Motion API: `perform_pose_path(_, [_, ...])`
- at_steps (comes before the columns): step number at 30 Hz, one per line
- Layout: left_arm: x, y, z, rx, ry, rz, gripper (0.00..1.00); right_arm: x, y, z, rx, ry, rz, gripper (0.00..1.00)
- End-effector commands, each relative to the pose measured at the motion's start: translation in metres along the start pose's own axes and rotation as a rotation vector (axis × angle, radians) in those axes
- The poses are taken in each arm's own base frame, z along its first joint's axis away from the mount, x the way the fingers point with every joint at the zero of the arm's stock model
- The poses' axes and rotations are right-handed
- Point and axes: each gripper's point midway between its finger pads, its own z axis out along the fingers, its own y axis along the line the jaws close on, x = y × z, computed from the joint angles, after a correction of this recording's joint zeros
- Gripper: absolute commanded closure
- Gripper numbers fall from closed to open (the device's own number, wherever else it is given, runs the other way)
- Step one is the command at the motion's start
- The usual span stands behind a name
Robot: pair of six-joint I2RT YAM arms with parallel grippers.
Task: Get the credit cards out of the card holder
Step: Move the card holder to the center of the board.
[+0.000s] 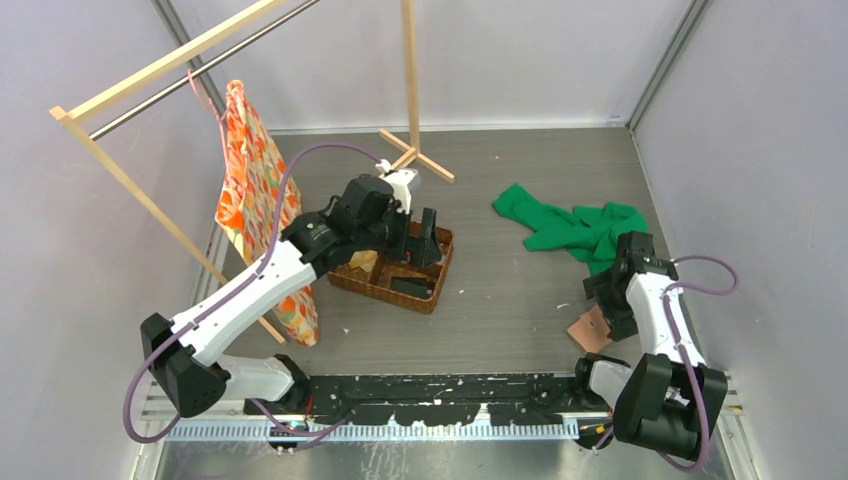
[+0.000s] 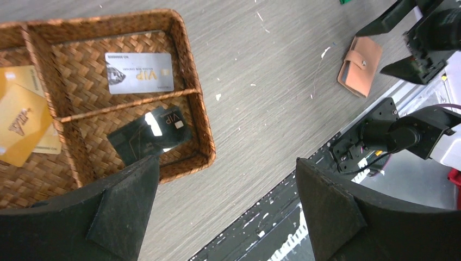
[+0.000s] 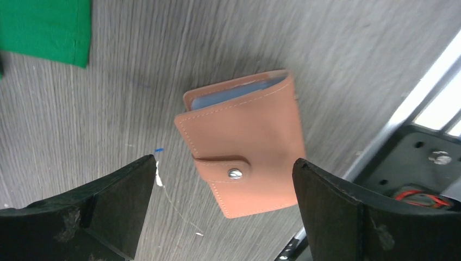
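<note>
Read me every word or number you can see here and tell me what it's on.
"VIP": silver card, in the basket.
"VIP": black card, same basket.
"VIP": gold card, same basket.
Smaller print on the cards: too blurred to read.
Card holder: no text.

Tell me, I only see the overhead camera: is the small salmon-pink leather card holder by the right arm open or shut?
Observer: Shut. The right wrist camera shows the salmon-pink leather card holder folded, its strap tab fastened by a metal snap.
Operator: Is the right tool touching it?
Observer: No. The right tool is open, fingers either side, clear of it.
Operator: Any cards in the brown woven basket?
Observer: Yes. The left wrist camera shows a silver card, a black card and gold cards, in three separate compartments.
</note>
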Motion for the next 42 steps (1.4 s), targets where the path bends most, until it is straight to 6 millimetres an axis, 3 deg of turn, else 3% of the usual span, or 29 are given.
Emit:
perform_pose_path(1, [-0.031,-0.004,-0.023,-0.011,-0.115,0.049,0.03,0.017,0.034,0.005,-0.193,0.086,-0.001,0.00])
perform_pose_path(10, [-0.029,0.006,-0.006,-0.073,-0.076,0.019,0.04,0.068,0.072,-0.013,-0.527,0.205,-0.017,0.00])
perform_pose_path(18, [-0.026,-0.003,0.005,-0.025,-0.040,-0.005,0.04,0.138,0.119,-0.042,-0.686,0.292,-0.304,0.02])
perform_pose_path(21, [-0.024,-0.004,0.004,-0.022,-0.031,-0.010,0.04,0.153,0.129,-0.053,-0.690,0.293,-0.413,0.03])
perform_pose_path(27, [-0.021,-0.004,0.002,-0.014,-0.045,-0.028,0.04,0.119,0.131,-0.076,-0.707,0.112,-0.445,0.03])
perform_pose_path(30, [-0.021,-0.016,0.009,0.048,-0.036,-0.036,0.05,0.098,0.122,-0.073,-0.653,0.023,-0.417,0.03])
perform_pose_path(35, [-0.013,-0.032,0.037,-0.011,0.025,0.040,0.05,0.083,0.103,-0.053,-0.588,0.048,-0.340,0.05])
perform_pose_path(42, [0.011,-0.074,0.093,0.001,0.135,0.173,0.04,0.081,0.073,-0.032,-0.566,0.158,-0.226,0.13])
